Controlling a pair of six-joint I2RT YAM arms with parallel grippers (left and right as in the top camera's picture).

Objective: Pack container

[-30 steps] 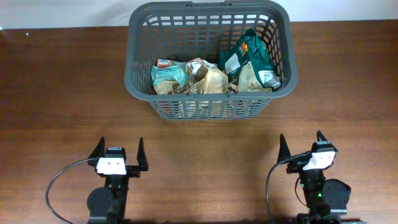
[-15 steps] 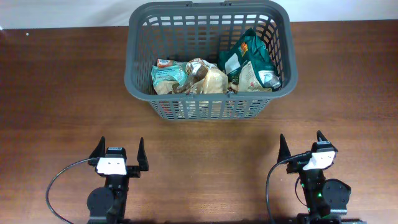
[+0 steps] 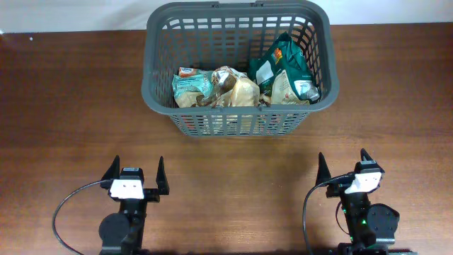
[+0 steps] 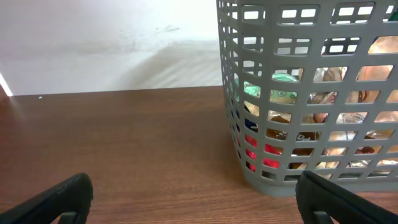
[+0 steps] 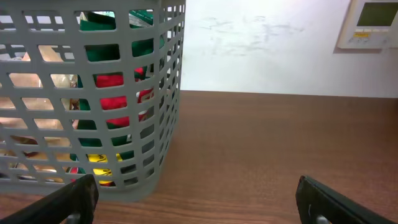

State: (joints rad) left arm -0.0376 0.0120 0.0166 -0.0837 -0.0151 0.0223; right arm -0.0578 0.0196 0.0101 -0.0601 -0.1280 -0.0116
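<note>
From overhead, the container [image 3: 157, 92] sits at the upper centre of the frame on the brown wooden table [image 3: 71, 106]. Its long axis runs left to right across the picture and its open mouth faces up toward the camera. Inside it, toward the near wall, lie snack packets [image 3: 241, 88]: a teal one on the left, a tan one in the middle and green ones on the right. The left gripper [image 3: 138, 168] is at the lower left and the right gripper [image 3: 342, 156] at the lower right. Both point toward the container, well apart from it, with fingers spread wide and nothing between them. In the left wrist view, the container's lattice side fills the right half of the frame, standing upright on the table, with packet colours showing through the slots. Two dark fingers [image 4: 56, 196] sit in the lower corners, parted and empty, and a white wall [image 4: 106, 43] lies behind. In the right wrist view, the container stands at the left of the frame, red, green and yellow wrappers visible through its slots. The fingers [image 5: 342, 200] are again far apart at the lower corners, gripping nothing, and a pale wall panel [image 5: 372, 23] shows at the upper right
</note>
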